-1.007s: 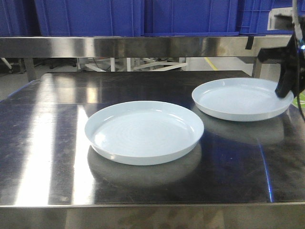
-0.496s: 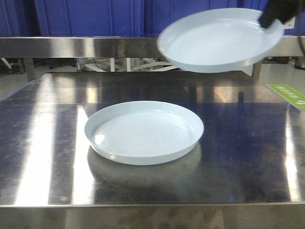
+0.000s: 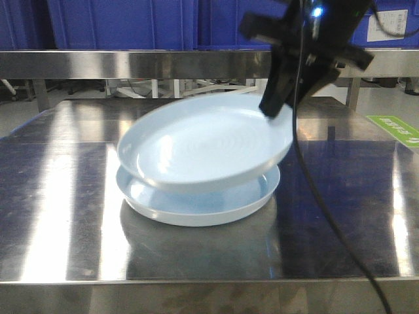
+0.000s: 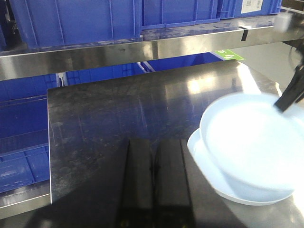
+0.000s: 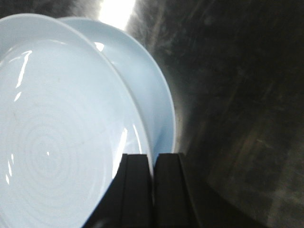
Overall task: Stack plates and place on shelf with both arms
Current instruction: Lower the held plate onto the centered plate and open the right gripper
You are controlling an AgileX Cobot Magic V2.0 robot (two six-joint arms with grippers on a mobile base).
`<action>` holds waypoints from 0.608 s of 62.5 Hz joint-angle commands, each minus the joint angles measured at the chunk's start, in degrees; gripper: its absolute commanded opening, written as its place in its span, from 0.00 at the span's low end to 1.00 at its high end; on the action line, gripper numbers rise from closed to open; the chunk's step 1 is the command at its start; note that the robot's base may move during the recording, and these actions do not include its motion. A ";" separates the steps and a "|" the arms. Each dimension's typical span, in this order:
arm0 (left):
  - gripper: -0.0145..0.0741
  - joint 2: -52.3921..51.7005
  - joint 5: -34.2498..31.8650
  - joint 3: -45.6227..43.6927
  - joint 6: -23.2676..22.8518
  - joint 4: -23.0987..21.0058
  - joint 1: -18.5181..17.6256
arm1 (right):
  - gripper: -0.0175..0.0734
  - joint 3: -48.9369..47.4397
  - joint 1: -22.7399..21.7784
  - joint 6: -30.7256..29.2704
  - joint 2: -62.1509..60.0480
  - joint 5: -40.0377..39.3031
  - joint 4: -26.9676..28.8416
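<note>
One pale bluish-white plate (image 3: 196, 204) lies flat on the steel tabletop. A second plate (image 3: 203, 144) hangs tilted just above it, its left edge low over the lower plate. My right gripper (image 3: 272, 108) is shut on the raised right rim. In the right wrist view the right gripper (image 5: 153, 156) pinches the held plate (image 5: 61, 133), and the lower plate (image 5: 154, 99) peeks out behind. My left gripper (image 4: 154, 142) is shut and holds nothing, left of both plates (image 4: 251, 142). The shelf's steel rail (image 3: 131, 64) runs behind.
Blue ribbed crates (image 3: 124, 23) stand on the shelf. A black cable (image 3: 327, 216) hangs from the right arm across the table's right half. A green floor sign (image 3: 396, 127) lies beyond the table's right edge. The table's front edge (image 3: 196, 282) is near.
The right gripper lifted the plate from the table's right side, then carried it down and left. It is now tilted over the centre plate.
</note>
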 commanded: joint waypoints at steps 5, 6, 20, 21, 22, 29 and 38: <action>0.26 0.75 -5.09 -1.64 -0.60 -0.26 -0.30 | 0.25 -1.63 0.04 -0.54 1.80 -2.66 1.69; 0.26 0.75 -5.09 -1.64 -0.60 -0.26 -0.30 | 0.25 -1.63 0.04 -0.54 2.08 -2.76 1.69; 0.26 0.75 -5.09 -1.64 -0.60 -0.16 -0.30 | 0.25 -1.63 0.04 -0.54 3.03 -4.44 2.82; 0.26 0.75 -5.09 -1.64 -0.60 -0.16 -0.30 | 0.25 -1.63 0.04 -0.54 3.03 -4.44 2.95; 0.26 0.75 -5.09 -1.64 -0.60 -0.16 -0.30 | 0.25 -1.63 0.04 -0.54 3.03 -4.44 3.20; 0.26 0.75 -5.09 -1.64 -0.60 -0.05 -0.30 | 0.28 -1.63 0.04 -0.54 3.03 -4.44 3.70; 0.26 0.75 -5.09 -1.64 -0.60 -0.05 -0.30 | 0.46 -1.63 0.04 -0.54 2.81 -4.18 3.70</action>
